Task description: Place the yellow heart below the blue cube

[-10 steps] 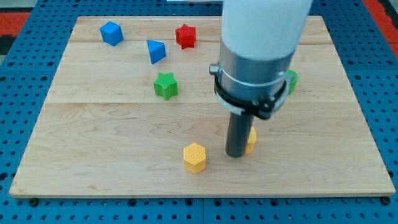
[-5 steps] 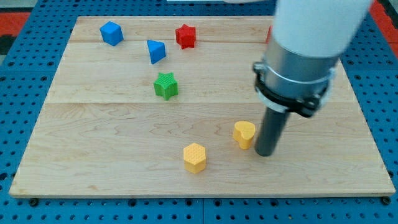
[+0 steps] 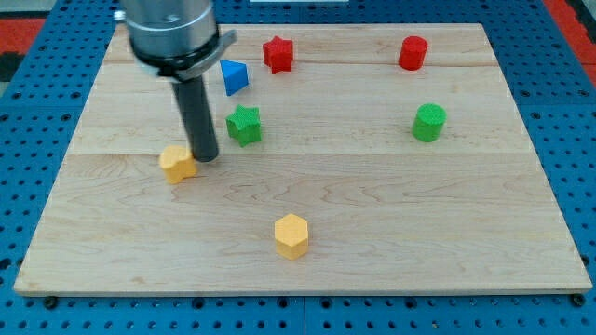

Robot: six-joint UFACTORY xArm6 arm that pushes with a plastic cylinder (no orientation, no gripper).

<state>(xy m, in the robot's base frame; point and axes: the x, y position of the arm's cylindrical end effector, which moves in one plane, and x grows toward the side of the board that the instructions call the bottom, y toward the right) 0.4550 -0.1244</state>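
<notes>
The yellow heart (image 3: 177,163) lies on the wooden board (image 3: 372,186) at the view's left, about mid-height. My tip (image 3: 205,157) stands right against the heart's right side. The blue cube does not show; the arm's body (image 3: 172,33) covers the upper left of the board. A blue triangular block (image 3: 233,76) sits just right of the arm.
A green star (image 3: 244,125) is close to the rod's right. A red star (image 3: 277,53) and a red cylinder (image 3: 413,52) sit near the view's top. A green cylinder (image 3: 429,122) is at the right. A yellow hexagon (image 3: 291,234) is at bottom centre.
The rod swept from the board's lower middle to the upper left. The yellow heart slid with it, far left and up. The arm now covers the blue cube.
</notes>
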